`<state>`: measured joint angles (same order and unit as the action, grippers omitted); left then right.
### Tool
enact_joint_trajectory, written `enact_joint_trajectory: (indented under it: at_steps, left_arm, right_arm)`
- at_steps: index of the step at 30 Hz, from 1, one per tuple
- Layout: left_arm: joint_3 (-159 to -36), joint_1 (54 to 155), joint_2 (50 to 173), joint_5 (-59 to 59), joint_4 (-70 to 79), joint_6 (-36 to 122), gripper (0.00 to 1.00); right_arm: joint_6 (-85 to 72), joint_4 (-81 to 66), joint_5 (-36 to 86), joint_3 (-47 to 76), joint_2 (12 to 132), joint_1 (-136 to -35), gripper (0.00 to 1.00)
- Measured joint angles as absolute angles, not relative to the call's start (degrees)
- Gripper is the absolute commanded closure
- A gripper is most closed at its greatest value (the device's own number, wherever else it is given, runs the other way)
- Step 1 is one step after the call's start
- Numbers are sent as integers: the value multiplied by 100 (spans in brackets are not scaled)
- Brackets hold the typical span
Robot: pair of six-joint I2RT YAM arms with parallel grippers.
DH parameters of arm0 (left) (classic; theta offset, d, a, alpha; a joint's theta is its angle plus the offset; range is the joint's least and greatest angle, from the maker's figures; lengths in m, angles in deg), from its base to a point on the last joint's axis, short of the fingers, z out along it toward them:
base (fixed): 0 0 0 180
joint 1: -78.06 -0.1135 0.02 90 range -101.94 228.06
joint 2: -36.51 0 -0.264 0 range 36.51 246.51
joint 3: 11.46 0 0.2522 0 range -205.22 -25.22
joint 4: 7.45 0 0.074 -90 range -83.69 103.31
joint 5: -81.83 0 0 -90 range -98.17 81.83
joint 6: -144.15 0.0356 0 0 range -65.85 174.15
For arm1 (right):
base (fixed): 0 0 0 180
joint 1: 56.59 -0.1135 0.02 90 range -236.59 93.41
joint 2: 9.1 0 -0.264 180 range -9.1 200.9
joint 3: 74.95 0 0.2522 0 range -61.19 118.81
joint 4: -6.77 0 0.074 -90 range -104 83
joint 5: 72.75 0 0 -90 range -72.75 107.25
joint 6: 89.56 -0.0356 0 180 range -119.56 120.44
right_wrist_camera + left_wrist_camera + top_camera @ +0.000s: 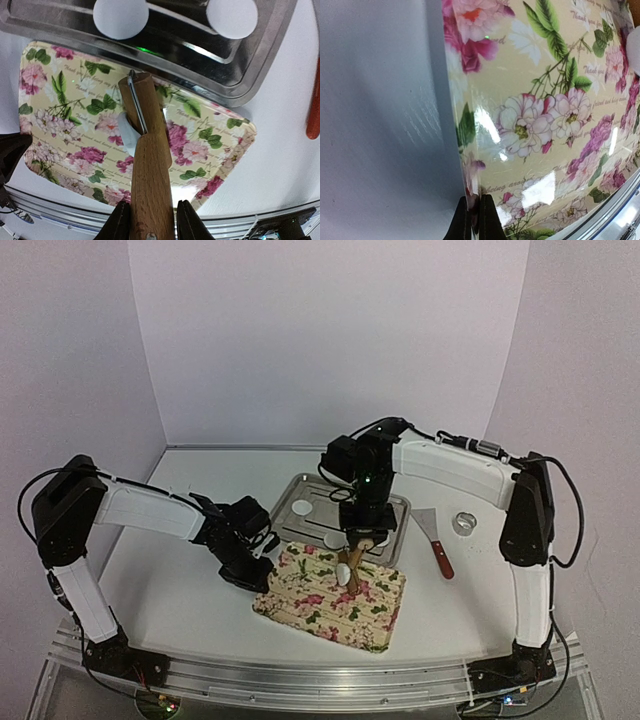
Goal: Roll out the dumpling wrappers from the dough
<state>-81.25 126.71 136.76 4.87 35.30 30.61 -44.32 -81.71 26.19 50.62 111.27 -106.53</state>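
A floral mat (330, 602) lies on the table. My right gripper (362, 532) is shut on a wooden rolling pin (150, 170), which tilts down onto a small white dough piece (125, 134) on the mat (65, 110). The jaws grip the pin's sides (150, 220). Three dumpling wrappers (121, 17) (232, 17) lie in the metal tray (200, 75) behind the mat. They also show in the top view (301, 508) (335, 540). My left gripper (256, 575) is shut on the mat's left edge (475, 215).
A scraper with a red handle (438, 548) and a metal ring cutter (464, 523) lie right of the tray (300, 485). The red handle (314, 100) shows at the right edge of the right wrist view. White walls enclose the back and sides.
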Motion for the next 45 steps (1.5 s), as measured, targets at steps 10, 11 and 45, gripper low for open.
enact_joint_trajectory:
  at_steps: [10, 11, 45]
  left_arm:
    - [-8341, 12664, 13800, 522, 3672, 3448, 100]
    - [-8350, 12664, 13803, 530, 3679, 3462, 100]
    - [-8349, 12664, 13808, 667, 3622, 3476, 100]
  right_arm:
    - [-4514, -8313, 2199, 5053, 10300, -10501, 100]
    - [-4539, -8320, 2145, 5053, 10213, -10510, 100]
    - [-3410, -8371, 2177, 4813, 10981, -10840, 100]
